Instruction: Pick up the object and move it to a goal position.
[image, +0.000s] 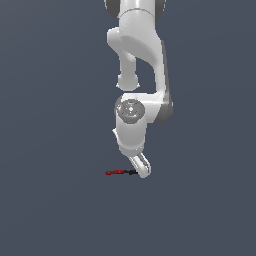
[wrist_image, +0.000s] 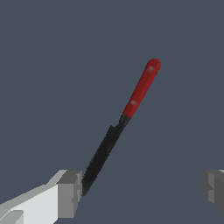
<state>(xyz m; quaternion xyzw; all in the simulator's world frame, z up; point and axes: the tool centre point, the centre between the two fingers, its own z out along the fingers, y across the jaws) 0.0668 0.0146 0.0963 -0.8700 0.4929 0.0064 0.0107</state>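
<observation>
In the wrist view the hand (wrist_image: 142, 192) stood spread wide, pinching nothing, its fingers (wrist_image: 70, 194) well apart. The black tip of the object (wrist_image: 120, 127) lay just beside one finger, and its red handle ran away toward one o'clock. In the exterior view the object (image: 120, 172) lay flat on the counter (image: 50, 200), at nine o'clock from the lowered hand (image: 142, 169).

In the exterior view the gripper (image: 142, 170) shows below its own wrist housing, but its fingers cannot be clearly made out, and the knife (image: 120, 172) at its nine o'clock is too small to show detail. In the wrist view both fingers (wrist_image: 69, 192) are cut off at the picture's edge.
</observation>
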